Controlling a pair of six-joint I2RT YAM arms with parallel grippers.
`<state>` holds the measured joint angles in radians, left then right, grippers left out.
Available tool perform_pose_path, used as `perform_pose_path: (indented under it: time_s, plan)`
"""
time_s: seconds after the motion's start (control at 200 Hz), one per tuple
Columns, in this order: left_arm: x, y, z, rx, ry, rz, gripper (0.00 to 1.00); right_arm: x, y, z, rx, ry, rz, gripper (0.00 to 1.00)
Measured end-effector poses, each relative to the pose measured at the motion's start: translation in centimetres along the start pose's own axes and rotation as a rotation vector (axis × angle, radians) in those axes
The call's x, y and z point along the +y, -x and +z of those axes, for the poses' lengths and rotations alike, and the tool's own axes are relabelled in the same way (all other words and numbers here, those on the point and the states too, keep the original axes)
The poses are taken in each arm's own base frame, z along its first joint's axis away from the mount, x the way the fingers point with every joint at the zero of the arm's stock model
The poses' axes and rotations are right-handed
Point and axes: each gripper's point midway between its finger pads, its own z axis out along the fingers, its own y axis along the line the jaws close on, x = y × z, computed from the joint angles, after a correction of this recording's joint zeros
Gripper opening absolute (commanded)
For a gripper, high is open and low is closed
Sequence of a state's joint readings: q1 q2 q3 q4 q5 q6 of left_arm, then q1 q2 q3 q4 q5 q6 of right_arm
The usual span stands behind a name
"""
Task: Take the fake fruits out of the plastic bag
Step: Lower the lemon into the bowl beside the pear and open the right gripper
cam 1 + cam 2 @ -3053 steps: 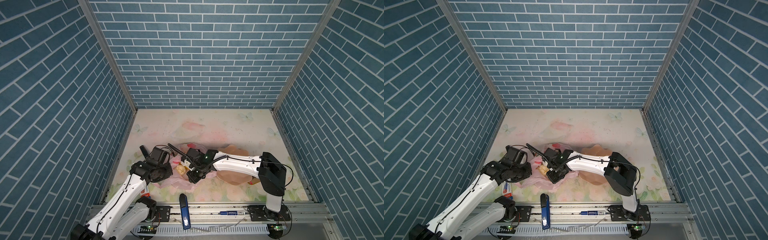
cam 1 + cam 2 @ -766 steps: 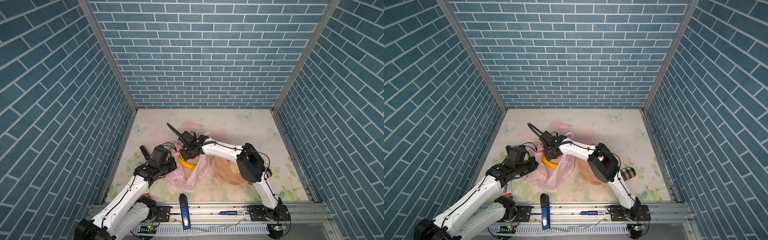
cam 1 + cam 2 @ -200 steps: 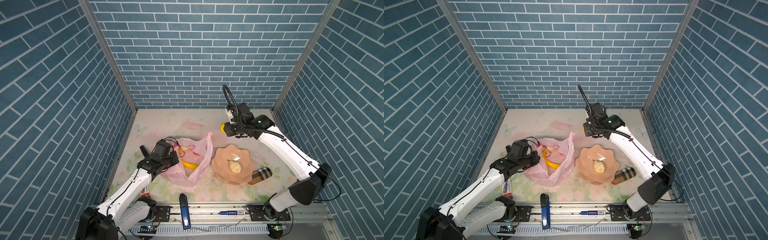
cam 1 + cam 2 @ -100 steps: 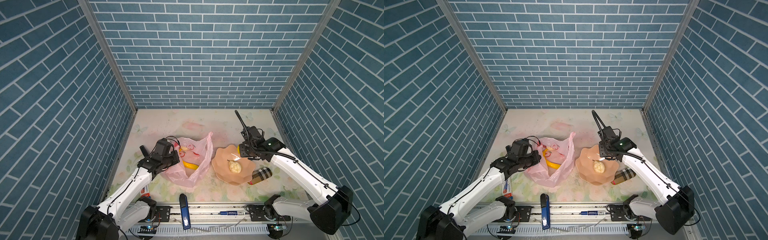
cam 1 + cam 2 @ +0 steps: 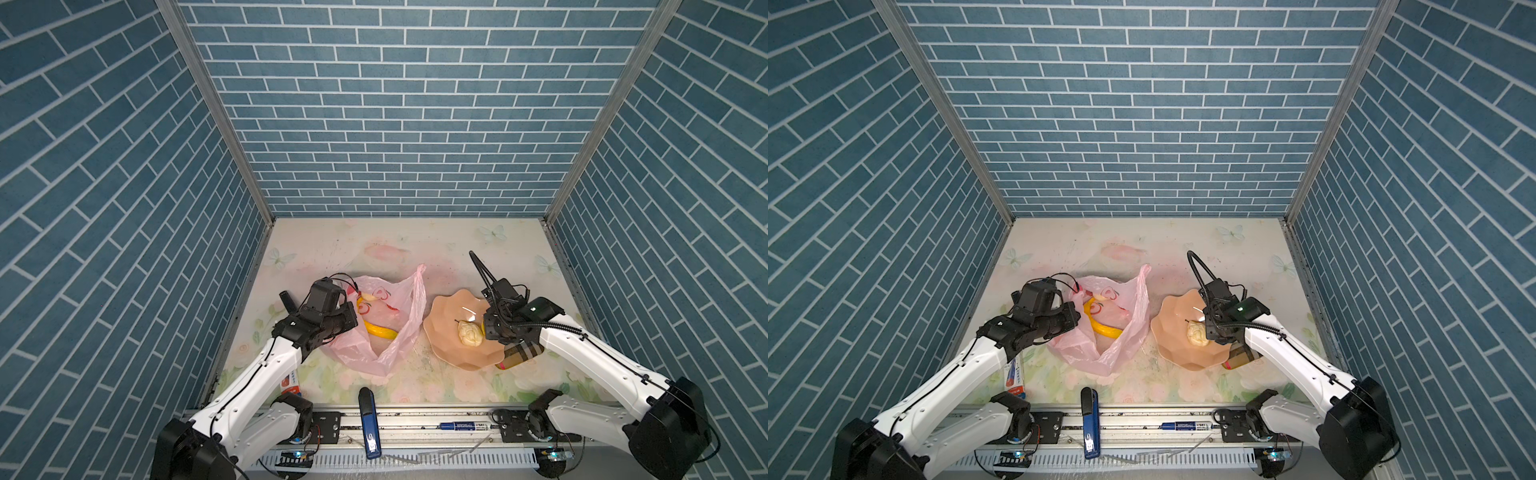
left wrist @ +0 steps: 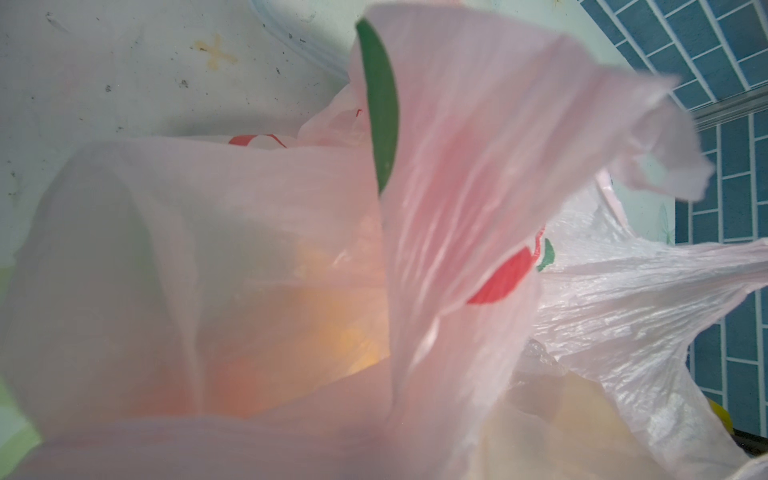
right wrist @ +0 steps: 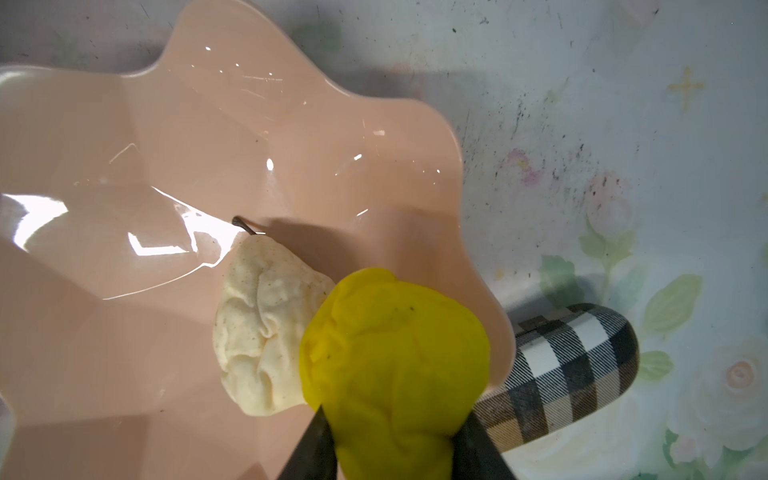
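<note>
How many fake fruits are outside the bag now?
2. Cream pear on the peach plate; yellow fruit in the right gripper over the plate. Banana sits in the pink bag; more may hide there.

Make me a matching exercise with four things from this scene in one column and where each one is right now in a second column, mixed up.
Things:
1. yellow fruit
2. cream fruit
3. banana
4. checked case

Places:
A. lying on the plate
B. inside the pink bag
C. held in the right gripper
D. on the table, beside the plate

Pairs: 1-C, 2-A, 3-B, 4-D
</note>
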<state>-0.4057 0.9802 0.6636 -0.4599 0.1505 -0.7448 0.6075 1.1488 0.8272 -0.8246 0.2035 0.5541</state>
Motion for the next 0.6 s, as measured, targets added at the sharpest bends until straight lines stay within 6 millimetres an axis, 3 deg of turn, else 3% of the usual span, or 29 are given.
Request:
perform_pose_path:
  time_s: [0.6]
  plan:
    - [0.1,0.2,-0.5,-0.016,0.009,-0.003,0.01,1.9,-0.5,3.5,0.052,0.051,-0.003,0.29]
